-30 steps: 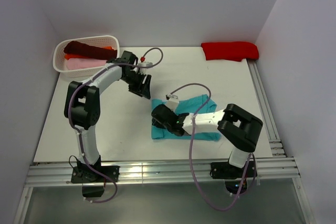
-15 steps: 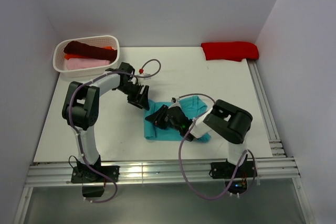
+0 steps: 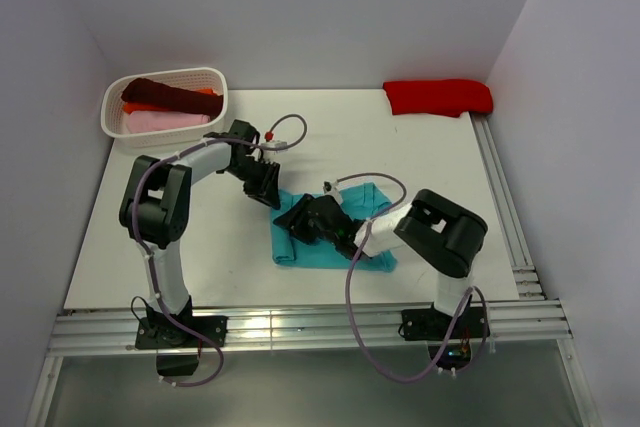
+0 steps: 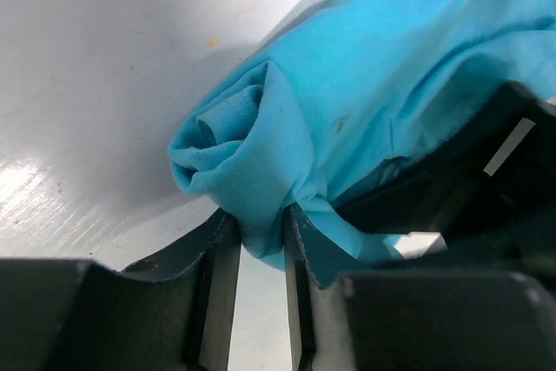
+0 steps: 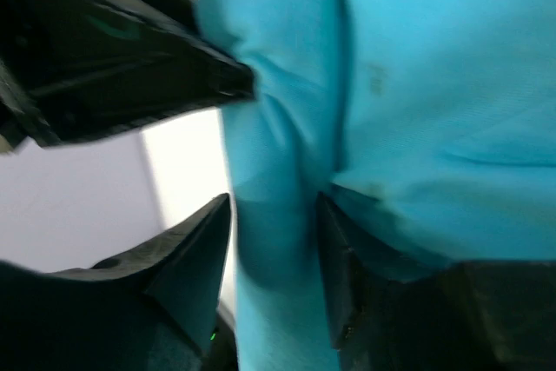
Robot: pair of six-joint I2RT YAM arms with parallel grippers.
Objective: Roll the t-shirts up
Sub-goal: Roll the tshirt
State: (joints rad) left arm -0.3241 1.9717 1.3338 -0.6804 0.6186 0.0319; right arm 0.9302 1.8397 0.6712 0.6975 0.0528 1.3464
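**Top external view.** A teal t-shirt of soft cloth (image 3: 345, 237) is lying on the white table (image 3: 200, 237) between the two arms. Its left edge is curled into a short roll. The left gripper (image 3: 265, 188) is reaching down to the far end of that roll. The right gripper (image 3: 298, 220) is meeting the same roll from the right, just beside the left one. A white plastic lattice basket (image 3: 165, 71) is sitting at the far left corner. It is holding a dark maroon t-shirt (image 3: 170, 95), a pink t-shirt (image 3: 160, 120) and an orange t-shirt (image 3: 206, 92). A bright red t-shirt (image 3: 438, 97) is lying folded at the far right corner, well apart from the arms.

**Left wrist view.** The left gripper (image 4: 261, 245) is pinching a fold of the teal t-shirt (image 4: 252, 136) at the end of the roll. Its fingers (image 4: 221, 258) are standing narrow, with cloth squeezed between them. The spiral of the rolled end is showing just above the fingertips. The black body of the right gripper (image 4: 469, 180) is pressing close on the right.

**Right wrist view.** The picture is blurring. The right gripper (image 5: 271, 249) is straddling the roll of the teal t-shirt (image 5: 417, 84), its fingers (image 5: 191, 254) standing fairly wide with cloth filling the gap. Whether they are clamping the roll cannot be told. The left gripper (image 5: 113, 41) is showing dark at the upper left, touching the cloth.
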